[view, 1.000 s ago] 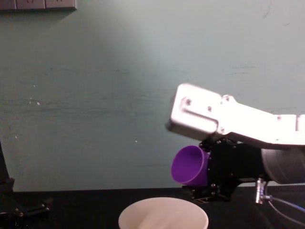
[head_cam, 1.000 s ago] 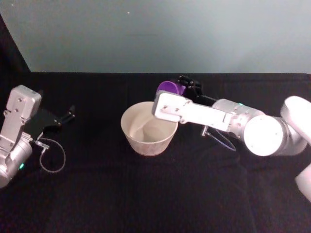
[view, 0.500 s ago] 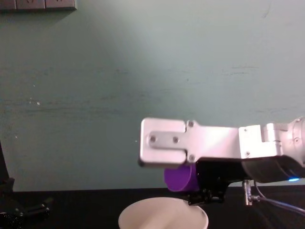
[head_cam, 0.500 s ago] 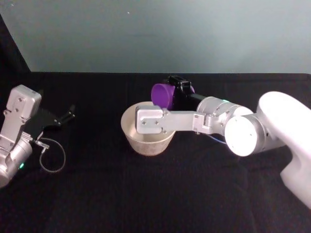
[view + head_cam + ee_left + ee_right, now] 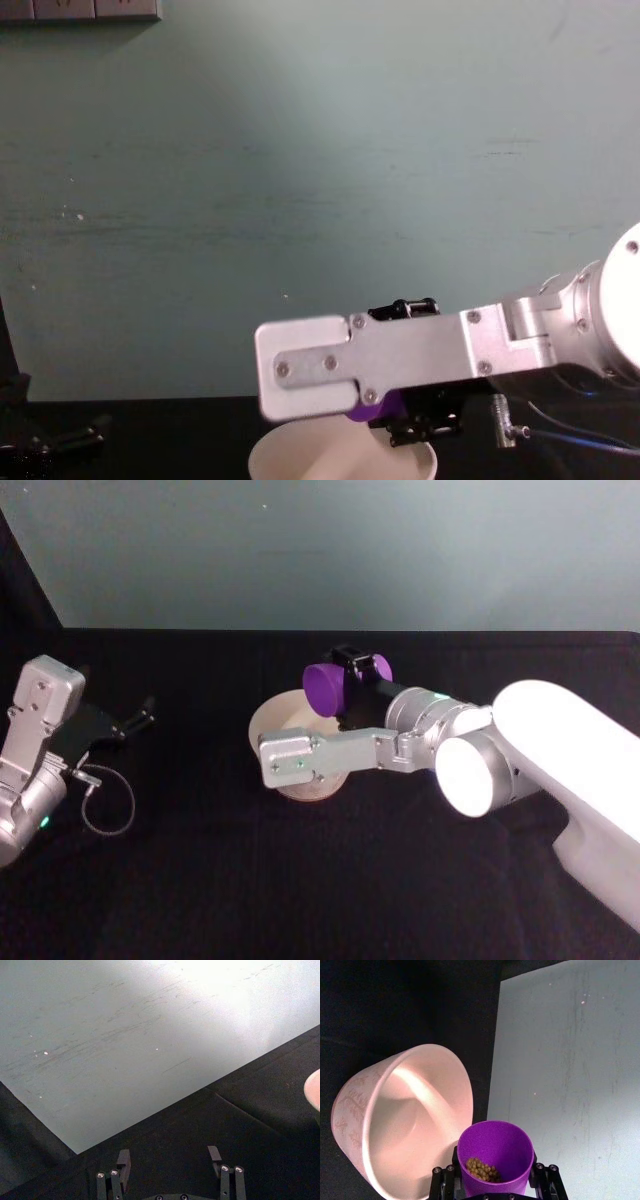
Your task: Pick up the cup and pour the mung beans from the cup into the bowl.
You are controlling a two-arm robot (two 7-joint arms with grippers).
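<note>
The right gripper (image 5: 494, 1174) is clamped on the cup (image 5: 495, 1147), one finger on each side of its purple wall, closed only as far as the cup's width allows. The cup is held up off the black surface (image 5: 200, 880). A small heap of mung beans (image 5: 481, 1169) lies inside it, against the part of the wall nearest the gripper. None have reached the lip.

The coming move turns on where the bowl (image 5: 415, 1125) lies: just beyond the cup's mouth, ahead of the gripper and a little to one side, with its open top turned toward the cup. In the right wrist view the cup's lip overlaps the bowl's near rim. In the head view the cup (image 5: 328, 688) hangs over the far edge of the bowl (image 5: 262, 723), and the gripper's own arm crosses in front of the bowl. The cup's long axis looks well tilted from upright, mouth leading toward the bowl. I judge that more wrist roll is needed before the beans slide, with the lip kept inside the rim. The part of the bowl's inside that shows holds no beans.

The left gripper (image 5: 168, 1157) is spread wide with nothing between its fingers, parked well apart from the bowl on the robot's left. The right arm is the nearer one.

No brand, label or writing can be read. The bowl's outer wall carries a faint branching pattern.
</note>
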